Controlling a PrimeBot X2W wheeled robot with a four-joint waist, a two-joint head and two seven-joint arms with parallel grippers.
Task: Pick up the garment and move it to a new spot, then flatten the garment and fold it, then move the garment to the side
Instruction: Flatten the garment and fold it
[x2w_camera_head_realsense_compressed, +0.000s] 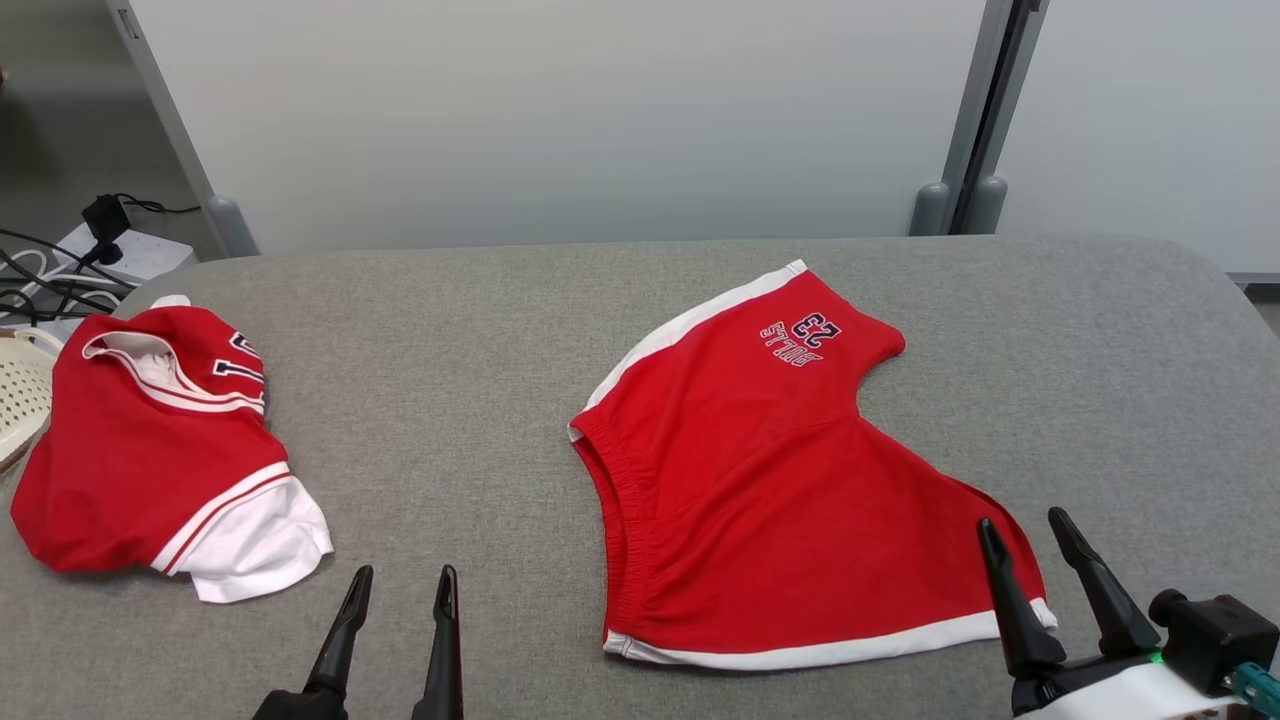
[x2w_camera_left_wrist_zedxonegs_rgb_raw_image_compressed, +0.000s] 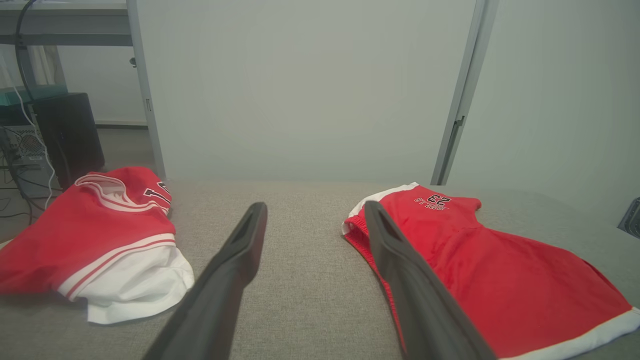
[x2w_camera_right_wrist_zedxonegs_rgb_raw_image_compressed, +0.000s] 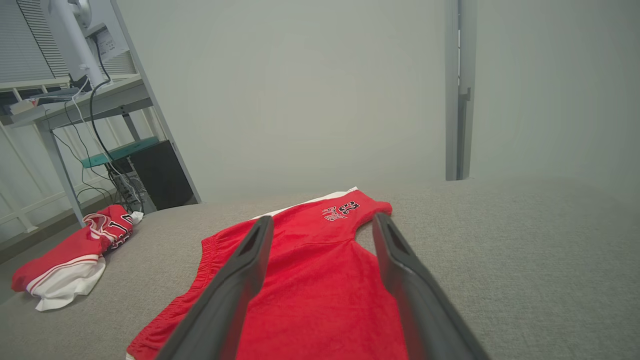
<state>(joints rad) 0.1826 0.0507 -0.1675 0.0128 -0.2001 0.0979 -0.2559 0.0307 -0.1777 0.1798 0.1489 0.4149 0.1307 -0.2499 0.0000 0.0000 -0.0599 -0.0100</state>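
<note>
The red shorts (x2w_camera_head_realsense_compressed: 760, 480) read "BULLS 23", upside down.

a grey fabric-covered table (x2w_camera_head_realsense_compressed: 480, 420) with rounded far corners is seen. red shorts (x2w_camera_head_realsense_compressed: 760, 480) with white trim are spread flat on it, right of the middle, waistband turned left. a red and white jersey (x2w_camera_head_realsense_compressed: 130, 460) is bunched at the left edge, well apart from them.

A cream perforated basket (x2w_camera_head_realsense_compressed: 22, 395) sat at the grey table's (x2w_camera_head_realsense_compressed: 480, 420) left edge; beyond it, apparently, a white power strip (x2w_camera_head_realsense_compressed: 145, 258) with cables (x2w_camera_head_realsense_compressed: 40, 290).
</note>
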